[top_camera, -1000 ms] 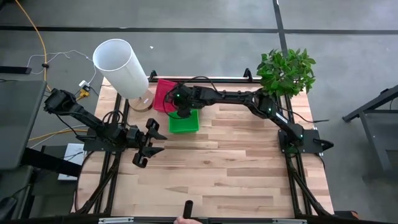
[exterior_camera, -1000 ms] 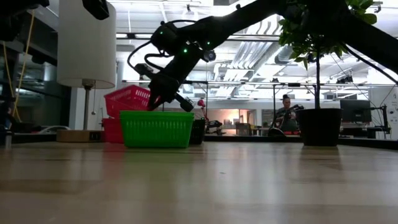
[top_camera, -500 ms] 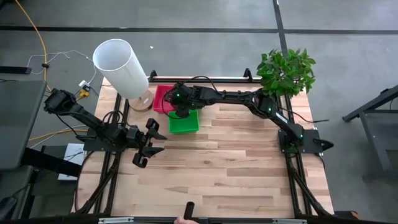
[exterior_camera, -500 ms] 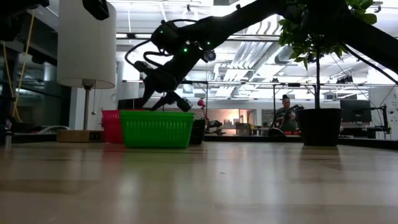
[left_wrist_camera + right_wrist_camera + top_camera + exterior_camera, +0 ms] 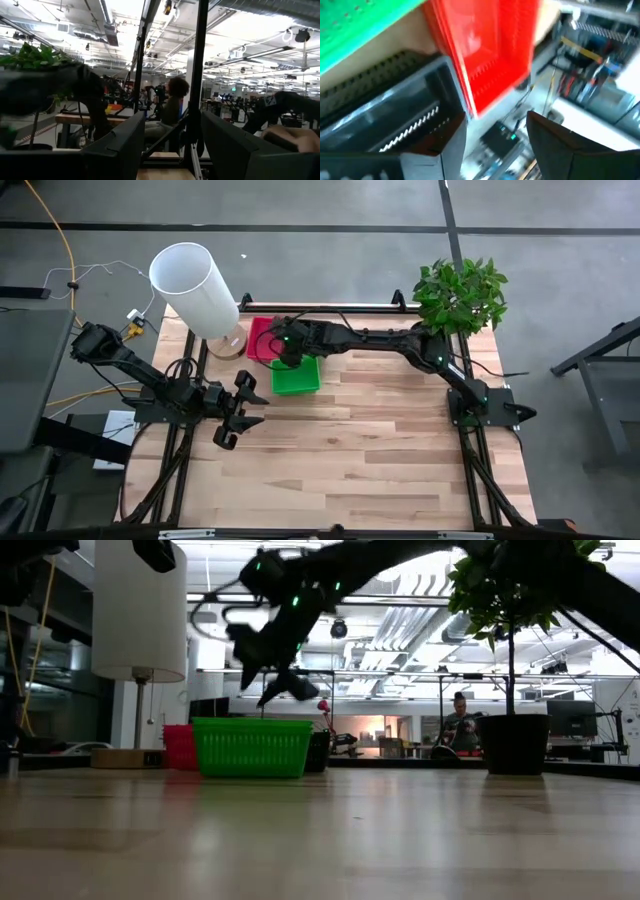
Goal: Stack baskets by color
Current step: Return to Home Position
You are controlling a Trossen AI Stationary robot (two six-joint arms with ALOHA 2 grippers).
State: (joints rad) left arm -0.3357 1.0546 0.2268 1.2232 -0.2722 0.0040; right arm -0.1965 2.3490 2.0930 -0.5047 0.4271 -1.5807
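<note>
A pink-red basket (image 5: 260, 337) rests on the table at the far left, beside the white cylinder; in the low view the pink-red basket (image 5: 180, 747) stands flat behind the green one. A green basket (image 5: 297, 376) rests just nearer, its mesh wall facing the low view (image 5: 252, 747). My right gripper (image 5: 275, 682) hangs open above both, over the gap between them (image 5: 283, 354), with nothing between its fingers (image 5: 492, 137). The right wrist view looks down on the pink-red basket (image 5: 485, 55) and the green basket's edge (image 5: 360, 25). My left gripper (image 5: 236, 411) waits open at the left.
A tall white cylinder (image 5: 195, 283) stands at the far left corner. A potted plant (image 5: 460, 295) stands at the far right, its black pot (image 5: 512, 743) on the table. The near half of the wooden table (image 5: 380, 470) is free room.
My right gripper has opened and let go of a pink-red basket that it held tilted over the pink-red stack. The basket has dropped level into that stack. The gripper has then risen clear above the baskets and rolled about its own line.
</note>
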